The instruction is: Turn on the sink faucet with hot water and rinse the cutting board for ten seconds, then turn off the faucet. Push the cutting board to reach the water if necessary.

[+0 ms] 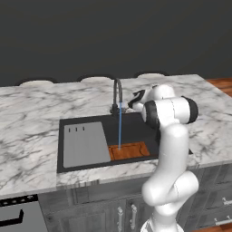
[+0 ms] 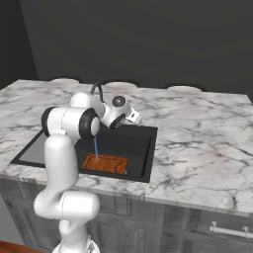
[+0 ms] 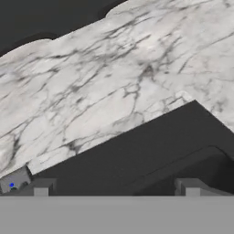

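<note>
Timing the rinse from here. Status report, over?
Gripper open, holding nothing, by the sink faucet. Water running onto the cutting board in the sink. Nothing in the way.

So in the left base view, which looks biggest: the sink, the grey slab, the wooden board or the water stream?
Largest to smallest, as they look there:
1. sink
2. grey slab
3. wooden board
4. water stream, a thin line, though about as long as the board is wide.
</note>
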Tool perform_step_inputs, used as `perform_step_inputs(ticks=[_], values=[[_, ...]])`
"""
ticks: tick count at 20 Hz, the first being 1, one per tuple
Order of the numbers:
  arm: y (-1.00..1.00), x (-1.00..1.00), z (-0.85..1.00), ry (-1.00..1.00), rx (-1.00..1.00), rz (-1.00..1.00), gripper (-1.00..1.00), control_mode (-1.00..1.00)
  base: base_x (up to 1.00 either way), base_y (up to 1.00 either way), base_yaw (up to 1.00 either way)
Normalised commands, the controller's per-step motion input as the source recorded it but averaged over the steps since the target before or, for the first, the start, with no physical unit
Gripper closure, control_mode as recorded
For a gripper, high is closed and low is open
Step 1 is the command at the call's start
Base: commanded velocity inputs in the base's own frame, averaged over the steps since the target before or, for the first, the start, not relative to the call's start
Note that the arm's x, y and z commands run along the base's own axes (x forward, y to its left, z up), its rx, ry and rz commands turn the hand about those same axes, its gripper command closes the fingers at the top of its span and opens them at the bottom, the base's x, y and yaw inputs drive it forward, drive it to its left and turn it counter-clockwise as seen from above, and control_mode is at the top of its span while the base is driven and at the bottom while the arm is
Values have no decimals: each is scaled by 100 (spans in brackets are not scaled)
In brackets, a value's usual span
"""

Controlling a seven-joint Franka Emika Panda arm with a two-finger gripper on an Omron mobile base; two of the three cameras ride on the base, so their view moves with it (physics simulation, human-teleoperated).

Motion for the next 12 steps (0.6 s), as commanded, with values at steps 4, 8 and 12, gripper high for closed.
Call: perform_step_inputs(ticks=[4, 8, 12], values=[[0, 14, 35, 40, 2, 25, -100, -100, 0, 0, 0], [0, 2, 24, 45, 0, 23, -100, -100, 0, 0, 0], [5, 0, 1, 47, 0, 19, -100, -100, 0, 0, 0]])
